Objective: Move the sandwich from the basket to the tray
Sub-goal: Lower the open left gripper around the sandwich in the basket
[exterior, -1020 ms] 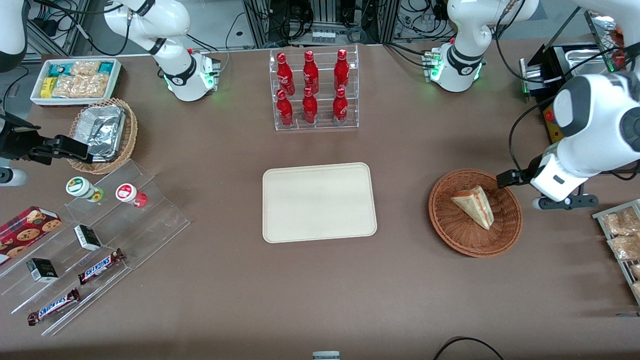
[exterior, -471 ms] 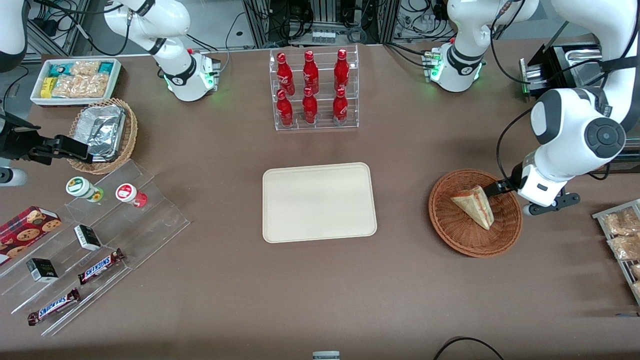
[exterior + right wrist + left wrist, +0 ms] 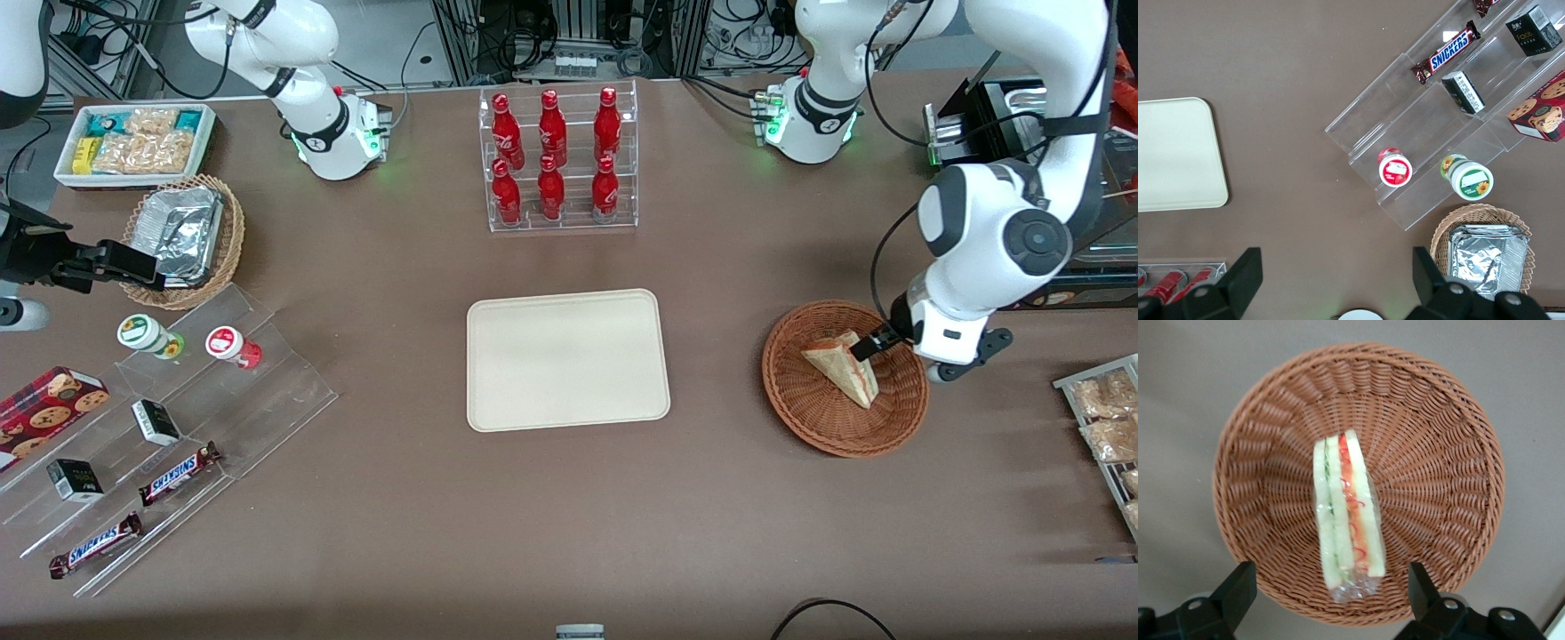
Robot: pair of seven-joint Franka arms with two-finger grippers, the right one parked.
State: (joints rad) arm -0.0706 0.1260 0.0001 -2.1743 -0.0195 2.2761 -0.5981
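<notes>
progress over the last second: my gripper (image 3: 867, 347) has swung in from the working arm's end of the worktop (image 3: 373, 498) and come down over the basket (image 3: 822, 427), and it now hangs above the sandwich's (image 3: 843, 363) thick end. in the wrist view its fingers (image 3: 1237, 592) are spread wide, one to each side of the wedge and clear of it, so nothing is pinched yet. the sandwich lies on its side in the middle of the basket, filling layers showing through the wrap, and has not shifted. the tray (image 3: 498, 409) sits well apart, toward the parked arm's end, with nothing on it. i judge the approach nearly finished; what remains is to lower, close across the bread faces, lift and carry. the slick wrap may slip under a light squeeze.
</notes>
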